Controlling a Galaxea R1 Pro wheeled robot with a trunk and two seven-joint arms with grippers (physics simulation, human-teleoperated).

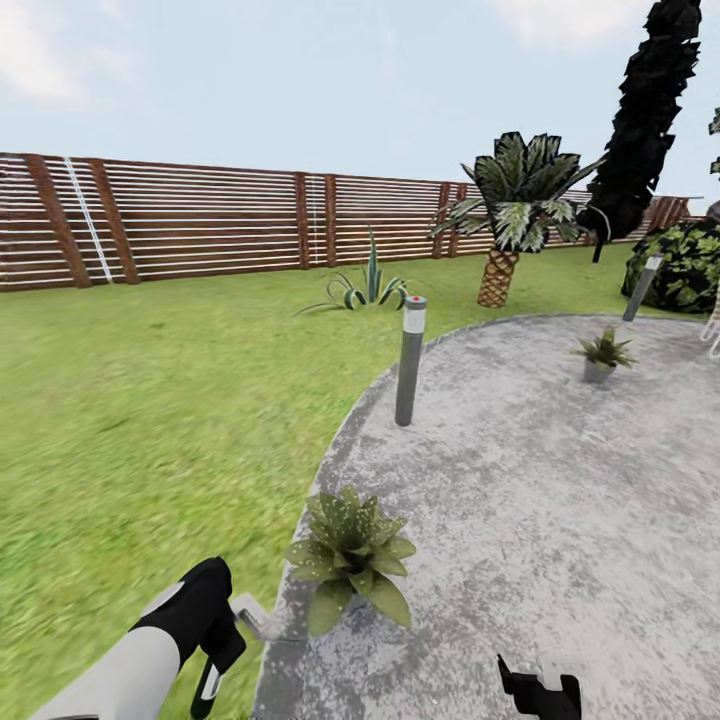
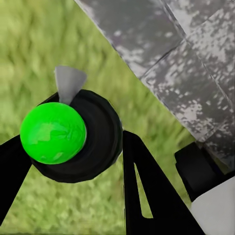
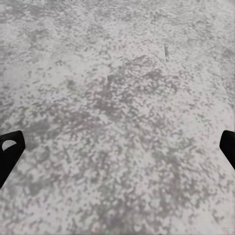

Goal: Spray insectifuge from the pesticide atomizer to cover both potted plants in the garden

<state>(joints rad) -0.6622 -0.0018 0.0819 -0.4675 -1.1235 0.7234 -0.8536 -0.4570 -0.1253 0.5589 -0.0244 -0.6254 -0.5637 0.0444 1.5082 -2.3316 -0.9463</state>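
Note:
My left gripper is low at the lawn's edge, shut on the pesticide atomizer, whose pale part sticks out toward the patio. In the left wrist view the atomizer appears end-on as a bright green knob on a dark round body with a pale nozzle, between the black fingers. The nearer potted plant stands just right of that gripper on the patio rim. The second potted plant sits far off on the patio's right. My right gripper hangs open over bare paving.
The round grey patio borders green lawn. Two bollard lights stand on its rim. Behind are a potless spiky plant, a palm, a dark tall tree, a bush and the slat fence.

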